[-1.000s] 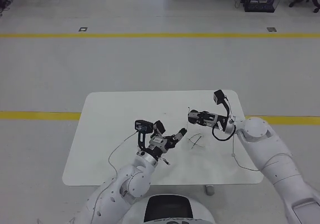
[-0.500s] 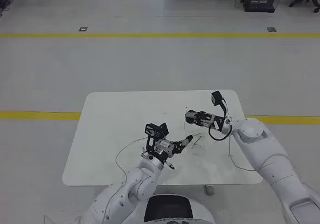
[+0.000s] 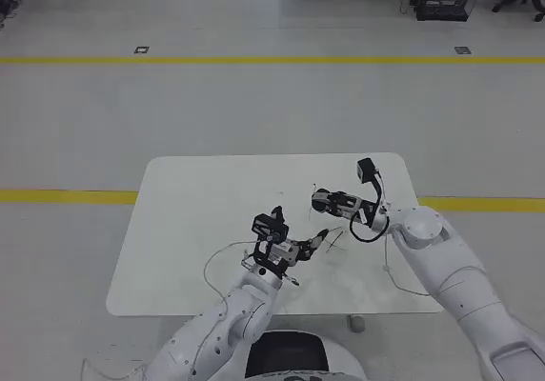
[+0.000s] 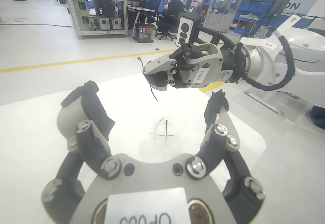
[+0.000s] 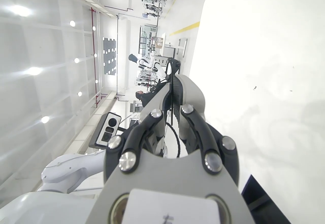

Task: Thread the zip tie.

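My right gripper [image 3: 317, 199] is shut on a thin black zip tie [image 4: 151, 88], held above the white table [image 3: 196, 219]. The tie's head [image 4: 140, 59] sticks out on one side of the fingers and its tail on the other. In the right wrist view the tie [image 5: 172, 88] runs between the closed fingers of the right gripper [image 5: 173, 80]. My left gripper [image 4: 152, 94] stands open, facing the right gripper [image 4: 152, 78] at close range, a little nearer the table's front. In the top view the left gripper [image 3: 317, 238] is just in front of the right one.
A few loose black zip ties [image 4: 162, 131] lie crossed on the table between and below the two grippers, also seen as loose ties [image 3: 335, 235] from above. A thin cable [image 3: 217, 252] trails over the table's front left.
My left arm has swung its gripper rightward and forward, toward the loose ties and the right gripper. The right gripper has shifted slightly left with the tie.
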`<state>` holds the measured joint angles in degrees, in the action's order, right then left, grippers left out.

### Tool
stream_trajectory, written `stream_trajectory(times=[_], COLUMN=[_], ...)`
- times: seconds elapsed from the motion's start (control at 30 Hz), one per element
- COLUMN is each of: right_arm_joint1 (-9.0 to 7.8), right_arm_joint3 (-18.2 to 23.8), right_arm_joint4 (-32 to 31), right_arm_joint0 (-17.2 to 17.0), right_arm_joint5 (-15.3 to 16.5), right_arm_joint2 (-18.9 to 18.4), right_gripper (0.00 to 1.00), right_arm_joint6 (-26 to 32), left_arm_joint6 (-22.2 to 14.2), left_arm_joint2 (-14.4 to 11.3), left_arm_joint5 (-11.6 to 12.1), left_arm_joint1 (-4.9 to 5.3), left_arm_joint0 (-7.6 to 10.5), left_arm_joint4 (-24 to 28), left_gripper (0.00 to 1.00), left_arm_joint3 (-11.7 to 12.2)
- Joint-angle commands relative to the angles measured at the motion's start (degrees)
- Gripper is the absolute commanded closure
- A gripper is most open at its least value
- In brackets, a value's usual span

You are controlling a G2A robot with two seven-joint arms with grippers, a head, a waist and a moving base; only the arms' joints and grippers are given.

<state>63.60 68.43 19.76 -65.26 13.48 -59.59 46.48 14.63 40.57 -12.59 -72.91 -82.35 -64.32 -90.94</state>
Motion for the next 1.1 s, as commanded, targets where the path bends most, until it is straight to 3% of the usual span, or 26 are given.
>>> stream_trajectory(times=[0.0,0.17,0.3,0.4,0.67,0.9,1.07], right_arm_joint1=[0.00,0.04,0.00,-0.09,-0.06,0.04,0.04], right_arm_joint3=[0.0,1.4,3.0,3.7,4.0,5.2,5.2], right_arm_joint4=[0.0,-1.3,-1.9,-2.6,-2.8,-1.9,-1.9], right_arm_joint0=[0.0,-0.8,-1.9,-2.4,-2.7,-3.6,-3.6], right_arm_joint5=[0.0,0.0,0.2,0.5,0.3,0.1,0.1], right_arm_joint2=[0.0,0.0,-0.5,-1.0,-0.9,-1.3,-1.3], right_gripper=[1.00,1.00,1.00,1.00,1.00,1.00,1.00], right_arm_joint6=[0.0,-2.3,-3.3,-3.7,-4.4,-4.5,-4.5], left_arm_joint6=[-0.1,-1.3,-2.8,-2.6,-2.5,1.2,1.2], left_arm_joint2=[0.0,-0.2,-1.8,-2.5,-2.5,-1.3,-1.3], left_arm_joint5=[0.1,-0.6,-3.2,-6.6,-6.2,-6.9,-6.9], left_arm_joint1=[0.01,0.01,-0.51,-1.21,-1.22,-2.12,-2.12], left_arm_joint0=[-0.01,0.27,0.72,1.38,1.47,1.20,1.20], left_arm_joint4=[0.0,-2.1,-5.5,-6.5,-6.9,-10.9,-10.9], left_gripper=[0.00,0.00,0.00,0.00,0.00,0.00,0.00], left_arm_joint3=[0.0,0.9,1.9,2.8,3.0,4.2,4.2])
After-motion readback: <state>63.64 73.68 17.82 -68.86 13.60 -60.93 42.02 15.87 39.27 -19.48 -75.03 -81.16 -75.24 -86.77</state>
